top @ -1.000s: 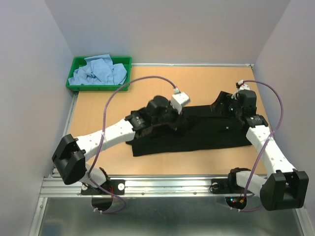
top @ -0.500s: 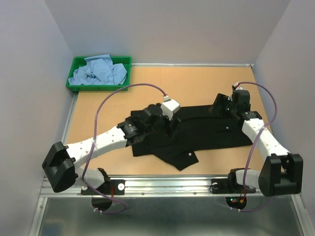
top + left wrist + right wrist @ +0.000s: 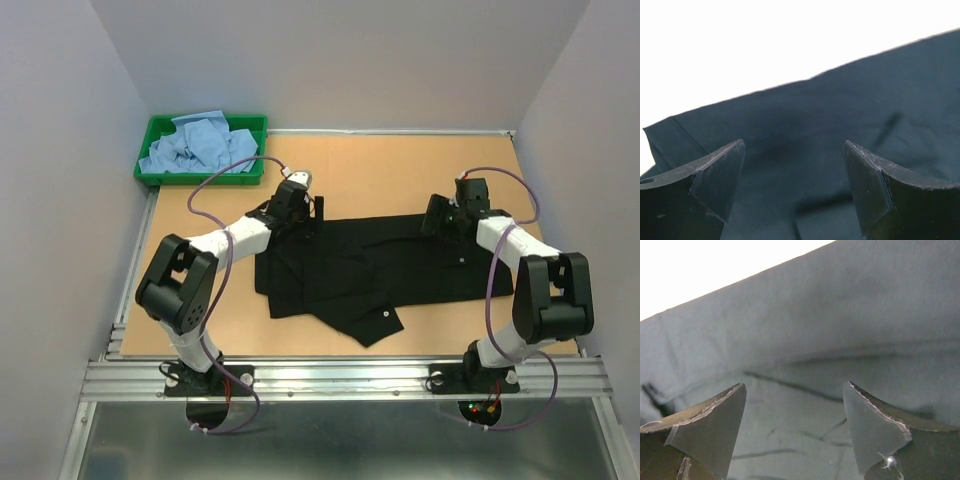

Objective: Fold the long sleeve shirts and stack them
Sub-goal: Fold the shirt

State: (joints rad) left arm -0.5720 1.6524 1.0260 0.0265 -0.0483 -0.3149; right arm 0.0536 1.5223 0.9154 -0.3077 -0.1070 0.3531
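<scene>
The black shirt point(image 3: 400, 265) is lying spread across the middle of the table point(image 3: 400, 170), with one corner pointing toward the near edge, while the light blue shirts point(image 3: 200, 145) are sitting crumpled in the green tray point(image 3: 200, 180) at the far left corner. The left arm is bending sharply at its elbow and reaching forward, so the left gripper point(image 3: 316, 212) is hovering close over the shirt's far left edge, its fingers point(image 3: 715, 175) spread wide and clasping nothing. The right arm is bending likewise, its right gripper point(image 3: 437, 215) pointing leftward over the shirt's far right end, likewise parted and empty.
</scene>
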